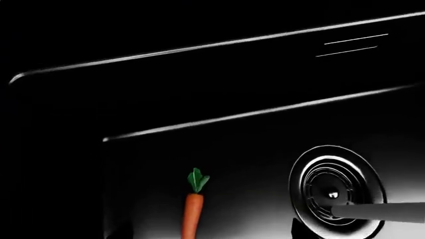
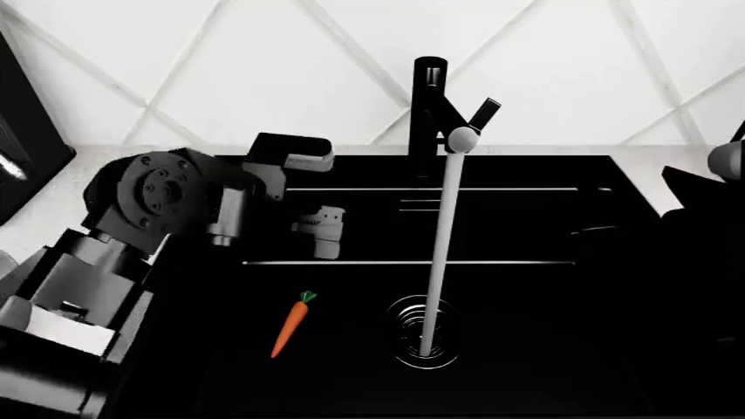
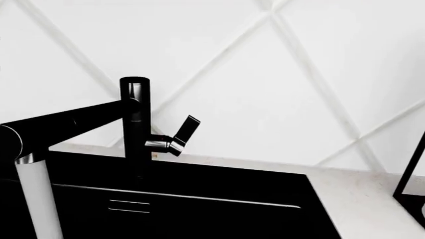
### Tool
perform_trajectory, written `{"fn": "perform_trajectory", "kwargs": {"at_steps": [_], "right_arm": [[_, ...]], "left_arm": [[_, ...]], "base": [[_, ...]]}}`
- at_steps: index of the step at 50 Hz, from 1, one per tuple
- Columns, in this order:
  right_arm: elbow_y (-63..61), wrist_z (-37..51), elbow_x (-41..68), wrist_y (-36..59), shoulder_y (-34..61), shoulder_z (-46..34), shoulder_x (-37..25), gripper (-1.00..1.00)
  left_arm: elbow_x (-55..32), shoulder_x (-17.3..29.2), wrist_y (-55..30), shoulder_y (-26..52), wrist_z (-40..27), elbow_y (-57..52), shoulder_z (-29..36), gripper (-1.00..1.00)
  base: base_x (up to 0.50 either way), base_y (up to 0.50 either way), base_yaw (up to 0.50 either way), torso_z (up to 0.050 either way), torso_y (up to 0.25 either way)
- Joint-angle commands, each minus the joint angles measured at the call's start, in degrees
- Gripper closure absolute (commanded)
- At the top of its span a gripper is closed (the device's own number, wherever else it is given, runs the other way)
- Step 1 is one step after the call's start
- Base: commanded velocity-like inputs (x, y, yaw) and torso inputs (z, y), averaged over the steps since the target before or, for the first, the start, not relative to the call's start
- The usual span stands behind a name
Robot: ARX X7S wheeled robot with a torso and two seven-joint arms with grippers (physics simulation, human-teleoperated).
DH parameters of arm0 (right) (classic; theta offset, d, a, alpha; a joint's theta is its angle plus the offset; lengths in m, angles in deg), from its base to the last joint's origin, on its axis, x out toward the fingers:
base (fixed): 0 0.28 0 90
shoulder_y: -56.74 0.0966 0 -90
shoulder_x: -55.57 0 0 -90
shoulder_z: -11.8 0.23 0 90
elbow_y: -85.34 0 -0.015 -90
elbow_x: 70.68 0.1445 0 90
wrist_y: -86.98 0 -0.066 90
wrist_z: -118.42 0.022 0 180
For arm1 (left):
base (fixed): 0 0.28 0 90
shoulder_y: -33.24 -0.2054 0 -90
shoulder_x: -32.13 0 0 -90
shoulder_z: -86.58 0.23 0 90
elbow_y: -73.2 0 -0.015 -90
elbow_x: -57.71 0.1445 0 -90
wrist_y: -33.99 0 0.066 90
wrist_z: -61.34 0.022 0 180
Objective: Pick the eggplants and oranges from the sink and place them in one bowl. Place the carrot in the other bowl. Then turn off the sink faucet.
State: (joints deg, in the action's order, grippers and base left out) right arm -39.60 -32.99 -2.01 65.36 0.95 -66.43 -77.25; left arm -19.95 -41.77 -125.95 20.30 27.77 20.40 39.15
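Observation:
The carrot (image 2: 293, 323) lies on the floor of the black sink (image 2: 547, 305), left of the drain (image 2: 425, 336). In the left wrist view the carrot (image 1: 192, 211) lies between my two dark fingertips. My left gripper (image 2: 312, 194) hangs open and empty over the sink's back left part, above the carrot (image 1: 212, 235). The black faucet (image 2: 428, 105) stands behind the sink, its lever (image 2: 483, 113) angled up, and water runs into the drain. The faucet also shows in the right wrist view (image 3: 135, 124). My right arm (image 2: 724, 166) is at the right edge; its jaws are lost in black. Eggplant, orange and both bowls are out of view.
A white marbled counter (image 3: 359, 199) surrounds the sink, with a white tiled wall (image 2: 233, 70) behind. A dark object (image 2: 23, 148) stands at the far left. A black frame (image 3: 408, 184) stands on the counter to the right of the sink.

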Motion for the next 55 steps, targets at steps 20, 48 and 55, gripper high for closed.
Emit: {"fn": "perform_trajectory", "kwargs": {"at_steps": [20,48,55], "right_arm": [[-0.5,0.9,2.1,0.0,-1.4,1.4,-0.6,-1.0],[0.1,0.4,2.8,-1.1,-2.5,2.5,-1.8,-1.0],[4.3,5.6,10.7,4.7,12.1,-0.2,-4.5,-1.0]], "left_arm": [[36.6,-13.5,15.0,-0.2,29.9,37.8,-1.6,-1.0],[55.3,-16.1,17.8,-1.6,40.1,37.8,-11.8,-1.0],[53.4,-16.1,17.7,-1.2,39.7,37.8,-10.2,-1.0]], "base": [[0.0,0.0,0.0,0.0,0.0],[0.0,0.0,0.0,0.006,-0.051],[0.0,0.0,0.0,0.022,-0.173]]}}
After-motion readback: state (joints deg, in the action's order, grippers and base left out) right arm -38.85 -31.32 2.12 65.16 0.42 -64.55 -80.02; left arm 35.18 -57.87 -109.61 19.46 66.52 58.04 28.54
